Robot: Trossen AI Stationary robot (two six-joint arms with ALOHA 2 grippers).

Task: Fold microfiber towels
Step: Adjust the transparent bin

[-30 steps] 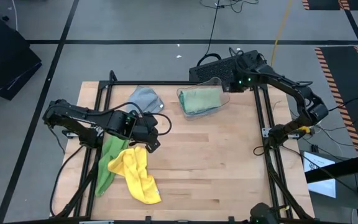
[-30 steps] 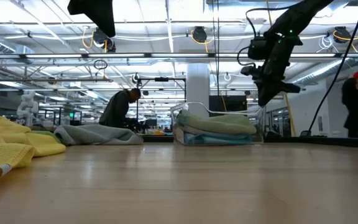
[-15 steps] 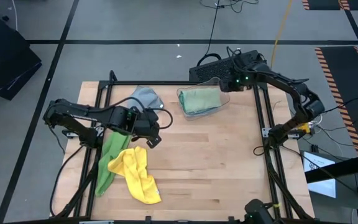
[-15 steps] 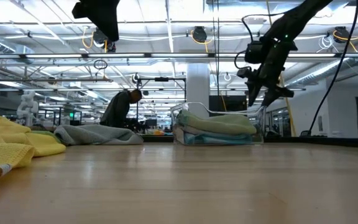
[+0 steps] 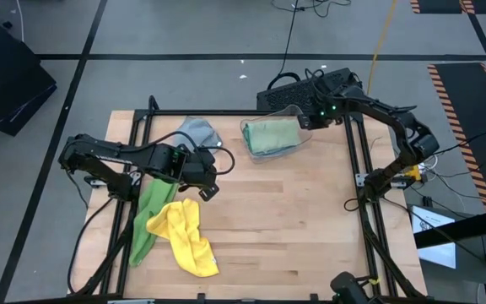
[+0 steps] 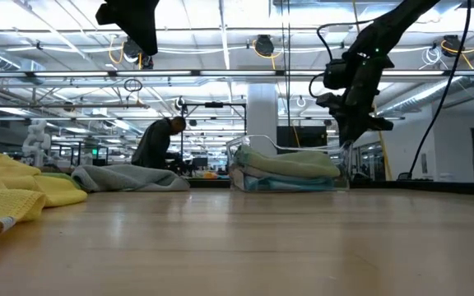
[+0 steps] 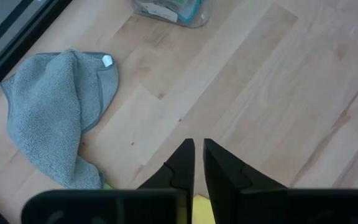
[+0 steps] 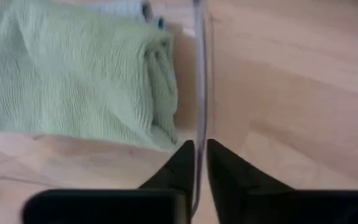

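A yellow towel (image 5: 188,236) lies crumpled at the near left, partly on a bright green towel (image 5: 146,221). A grey towel (image 5: 199,133) lies bunched at the far left. A folded sage green towel (image 8: 73,74) rests in the clear plastic bin (image 5: 251,150) at the far middle, with a light blue one (image 8: 126,7) under it. My left gripper (image 7: 199,152) hangs shut with nothing in it, high above the wood between the grey and yellow towels. My right gripper (image 8: 199,152) is shut on the bin's right wall. My right gripper pinches the upper edge of the bin's clear right wall (image 8: 199,112), with one finger inside the bin beside the sage towel and the other outside. The fingers come slanting down from above. The bin stands on the table (image 6: 286,185).
Black frame rails (image 5: 353,160) run along the table's edges. A black box (image 5: 289,91) stands just past the far edge behind the bin. Bare wood (image 5: 285,219) fills the middle and near right. A person (image 6: 159,144) shows in the room beyond.
My right gripper spread its fingers, sank a little beside the bin and shut again on the bin's right wall. The towels and the bin lie as before.
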